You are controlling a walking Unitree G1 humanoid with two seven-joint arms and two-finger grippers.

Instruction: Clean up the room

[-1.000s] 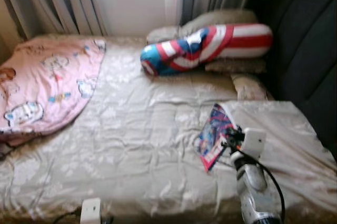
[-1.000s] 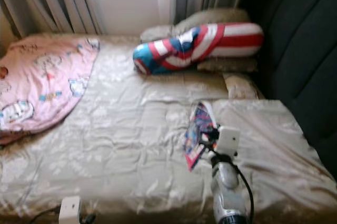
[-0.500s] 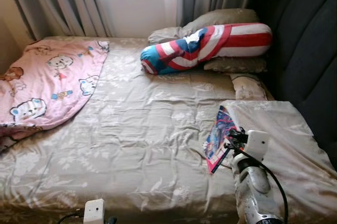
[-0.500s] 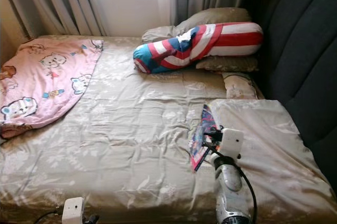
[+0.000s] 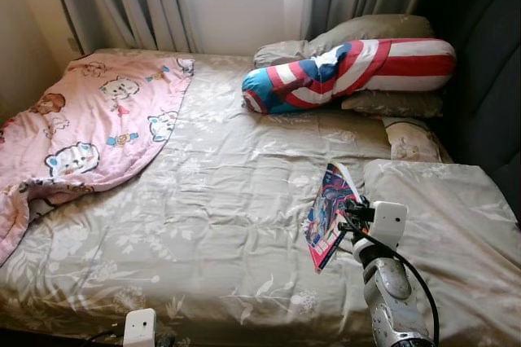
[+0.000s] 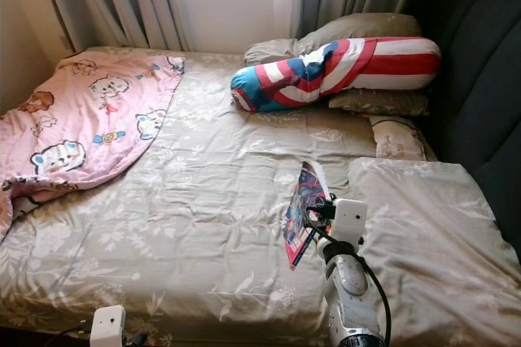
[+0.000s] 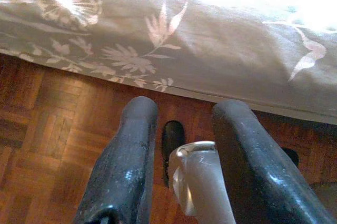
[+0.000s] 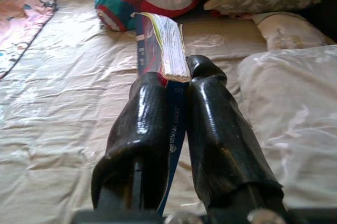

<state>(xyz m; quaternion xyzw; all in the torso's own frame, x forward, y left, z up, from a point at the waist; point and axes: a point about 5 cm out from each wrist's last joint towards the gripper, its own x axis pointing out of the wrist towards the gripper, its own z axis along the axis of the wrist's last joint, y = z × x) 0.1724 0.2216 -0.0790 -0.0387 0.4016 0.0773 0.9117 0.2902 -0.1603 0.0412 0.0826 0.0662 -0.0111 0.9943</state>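
The right end effector [image 8: 176, 129] is clamped on the lower edge of a colourful, thick paperback book [image 5: 330, 215], holding it upright above the beige floral-patterned bedspread [image 5: 203, 225], near the pale pillow [image 5: 444, 217] beside it. The risk is that the grip is narrow and near one edge: the pages could fan open or the book pivot and slip out if the arm swings. The left end effector [image 7: 184, 171] hangs idle over the parquet floor [image 7: 47, 124], fingers apart.
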